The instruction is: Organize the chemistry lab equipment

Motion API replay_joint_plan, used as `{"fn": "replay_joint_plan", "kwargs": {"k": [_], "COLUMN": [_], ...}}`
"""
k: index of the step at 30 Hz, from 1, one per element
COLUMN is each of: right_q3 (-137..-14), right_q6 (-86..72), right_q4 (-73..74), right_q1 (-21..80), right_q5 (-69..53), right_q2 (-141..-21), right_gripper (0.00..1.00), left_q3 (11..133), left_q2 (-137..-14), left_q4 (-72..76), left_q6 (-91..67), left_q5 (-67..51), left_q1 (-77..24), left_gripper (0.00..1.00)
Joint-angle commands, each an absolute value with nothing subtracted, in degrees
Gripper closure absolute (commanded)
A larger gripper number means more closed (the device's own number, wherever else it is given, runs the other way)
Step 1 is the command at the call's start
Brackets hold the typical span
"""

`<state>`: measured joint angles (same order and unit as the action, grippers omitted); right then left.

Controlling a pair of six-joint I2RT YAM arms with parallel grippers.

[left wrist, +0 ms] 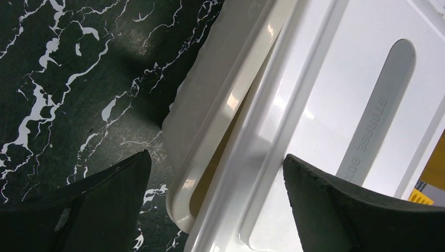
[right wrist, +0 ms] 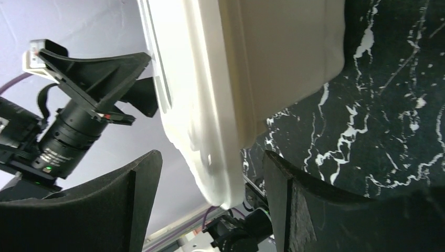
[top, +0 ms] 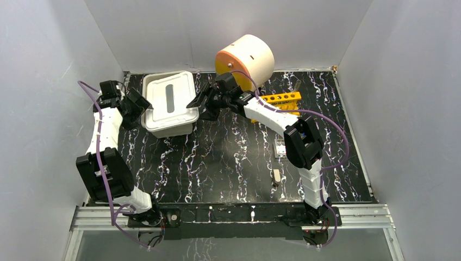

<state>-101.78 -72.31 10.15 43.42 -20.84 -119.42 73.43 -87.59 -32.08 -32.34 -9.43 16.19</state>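
**Top view.** The white tub (top: 168, 125) sits between the two pincers with its lid (top: 182, 89) on, so its contents are hidden. The left gripper (top: 142, 106) is at the tub's left side with its fingers spread. The right gripper (top: 197, 107) is at the tub's right side, also spread. Whether either one touches the plastic cannot be told from here.

Just behind the right pincer stands the cream-and-orange drum (top: 250, 54). A yellow rack (top: 280, 99) lies to that pincer's right, partly covered by the arm. Well to its right, and nearer the arm bases, a small clear glass piece (top: 280, 147) rests on the marbled table (top: 228, 157). A small stubby tool (top: 276, 176) lies nearer still. Both are too small to identify.

**Left wrist.** The left gripper (left wrist: 216, 157) is wide open. The tub's (left wrist: 210, 105) rim corner and the edge of the lid (left wrist: 336, 79) lie between its fingers (left wrist: 105, 199). A narrow shadowed gap shows between the lid edge and the rim. A long raised grip with embossed lettering runs down the lid. A scrap of yellow (left wrist: 422, 197) is cut off behind the right-hand finger.

**Right wrist.** The right gripper (right wrist: 212, 155) is open, and a rounded corner of the tub (right wrist: 273, 63) reaches down between its fingers (right wrist: 309, 210). Beyond the tub, the left gripper (right wrist: 94, 79) shows with its camera lens. The tub's inside is out of sight.
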Motion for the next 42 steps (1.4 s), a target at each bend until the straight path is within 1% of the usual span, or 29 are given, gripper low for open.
{"fn": "replay_joint_plan", "kwargs": {"k": [1, 9, 14, 18, 25, 30, 36, 42], "right_q3": [-105.93, -110.10, -114.13, -116.20, -116.92, -117.07, -116.65, -115.05], "right_q6": [-66.48, -57.84, -53.74, -50.32, -47.36, -47.15, -49.84, -54.10], "right_q4": [15.83, 22.12, 26.82, 30.10, 30.37, 27.43, 24.03, 20.07], "right_q1": [43.56, 43.53, 43.59, 43.98, 44.17, 44.34, 44.35, 44.31], "right_q5": [-18.95, -16.85, -16.49, -13.18, -12.86, -16.78, -21.17, -22.37], "right_q2": [-118.60, -119.68, -122.32, -123.36, -124.32, -124.87, -126.09, -126.46], "right_gripper": [0.21, 0.24, 0.31, 0.37, 0.48, 0.55, 0.67, 0.73], "left_q3": [72.93, 74.41, 75.04, 75.54, 76.12, 76.77, 78.87, 81.46], "left_q2": [-87.39, -87.54, -87.45, -87.45, -87.84, -88.15, -88.07, -87.68], "left_q4": [-33.72, -34.62, -35.00, -35.24, -35.44, -35.61, -36.35, -37.60], "left_q6": [-31.11, -30.67, -30.54, -30.24, -30.15, -30.15, -30.02, -28.97], "left_q5": [-8.81, -8.29, -8.10, -7.89, -7.73, -8.19, -9.67, -8.62], "left_q1": [16.35, 16.35, 16.35, 16.35, 16.34, 16.35, 16.35, 16.34], "left_gripper": [0.05, 0.07, 0.07, 0.07, 0.07, 0.07, 0.07, 0.05]}}
